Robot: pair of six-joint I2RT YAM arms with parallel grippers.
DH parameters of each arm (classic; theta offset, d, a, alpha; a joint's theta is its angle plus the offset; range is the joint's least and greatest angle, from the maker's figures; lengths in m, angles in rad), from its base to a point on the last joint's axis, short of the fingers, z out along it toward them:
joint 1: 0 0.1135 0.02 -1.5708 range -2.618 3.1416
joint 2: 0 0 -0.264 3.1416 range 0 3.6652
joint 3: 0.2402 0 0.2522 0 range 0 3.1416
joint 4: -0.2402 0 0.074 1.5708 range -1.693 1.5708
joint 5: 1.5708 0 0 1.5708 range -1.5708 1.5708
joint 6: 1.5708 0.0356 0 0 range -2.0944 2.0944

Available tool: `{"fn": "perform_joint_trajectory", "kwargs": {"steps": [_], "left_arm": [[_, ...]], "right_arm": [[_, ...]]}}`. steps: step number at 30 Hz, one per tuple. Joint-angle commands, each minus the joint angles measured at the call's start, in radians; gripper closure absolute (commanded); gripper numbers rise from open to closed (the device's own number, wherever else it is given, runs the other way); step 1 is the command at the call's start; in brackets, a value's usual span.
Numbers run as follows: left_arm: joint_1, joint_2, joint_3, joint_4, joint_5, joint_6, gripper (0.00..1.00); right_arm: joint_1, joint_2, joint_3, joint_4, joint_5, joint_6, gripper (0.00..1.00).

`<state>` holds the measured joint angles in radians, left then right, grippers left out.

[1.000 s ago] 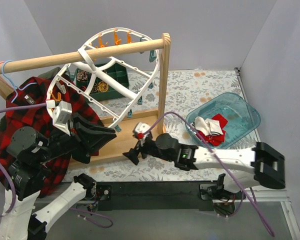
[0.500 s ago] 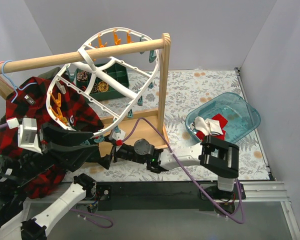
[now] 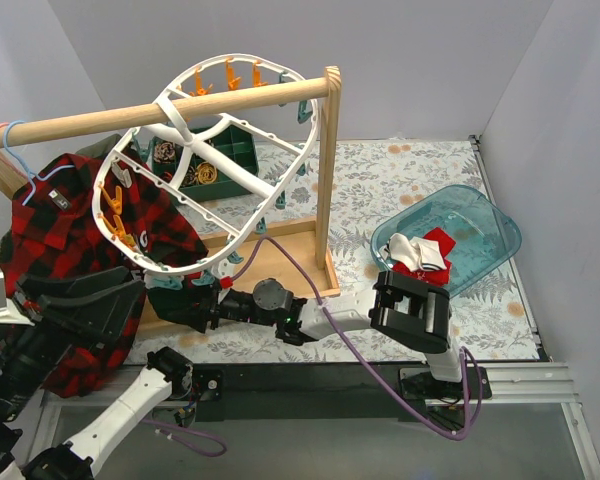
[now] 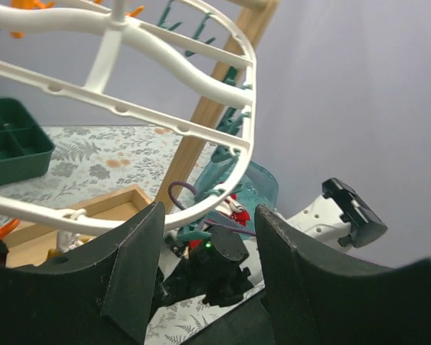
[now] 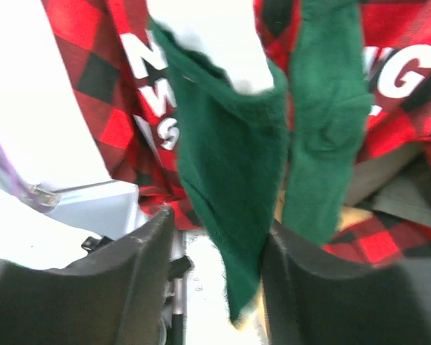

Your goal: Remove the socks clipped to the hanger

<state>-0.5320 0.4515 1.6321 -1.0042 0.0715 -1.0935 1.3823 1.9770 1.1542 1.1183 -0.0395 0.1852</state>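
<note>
The white oval hanger hangs from the wooden rail, with orange and teal clips on its bars; its rim crosses the left wrist view. A dark green sock hangs down between my right gripper's fingers. It brushes the right finger and leaves a gap at the left one, so the jaws stand open around it. A second green sock hangs just beside it. My right gripper reaches under the hanger's near rim. At the lower left my left gripper is open and holds nothing.
A red-and-black plaid shirt hangs at the left, right behind the green socks. The wooden rail and its post stand mid-table. A teal bin at the right holds red and white socks. A green compartment tray sits at the back.
My right arm has swept left under the hanger and its jaws have narrowed around the green sock. My left arm has drawn back toward the lower left, its jaws wider apart.
</note>
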Motion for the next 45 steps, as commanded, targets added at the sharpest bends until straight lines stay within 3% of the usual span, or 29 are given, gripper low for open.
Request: {"fn": "perform_joint_trajectory", "kwargs": {"steps": [1,8,10,21,25,29,36,42,45], "left_arm": [[0.004,0.007,-0.012,-0.102,-0.191,-0.07,0.49],[0.0,-0.042,-0.075,-0.157,-0.314,-0.166,0.48],[-0.006,-0.053,-0.086,-0.142,-0.311,-0.181,0.48],[-0.011,-0.108,-0.196,-0.07,-0.144,-0.212,0.47],[-0.011,-0.149,-0.21,-0.067,-0.037,-0.213,0.38],[-0.016,-0.226,-0.279,-0.002,-0.029,-0.31,0.27],[-0.016,-0.295,-0.428,0.11,-0.047,-0.407,0.25],[-0.016,-0.234,-0.442,0.209,-0.059,-0.367,0.24],[-0.016,-0.194,-0.454,0.288,-0.096,-0.324,0.24]], "right_arm": [[0.003,0.0,0.058,0.09,-0.082,0.066,0.53],[0.003,-0.122,-0.014,0.026,-0.161,0.106,0.94],[0.001,-0.191,-0.036,-0.029,-0.204,0.118,0.98],[-0.045,-0.452,-0.18,-0.14,-0.463,0.247,0.99],[-0.065,-0.503,-0.202,-0.137,-0.574,0.275,0.99],[-0.088,-0.52,-0.203,-0.135,-0.651,0.303,0.99],[-0.118,-0.569,-0.223,-0.14,-0.718,0.319,0.99],[-0.137,-0.586,-0.241,-0.159,-0.711,0.324,0.84],[-0.138,-0.595,-0.229,-0.251,-0.662,0.284,0.77]]}}
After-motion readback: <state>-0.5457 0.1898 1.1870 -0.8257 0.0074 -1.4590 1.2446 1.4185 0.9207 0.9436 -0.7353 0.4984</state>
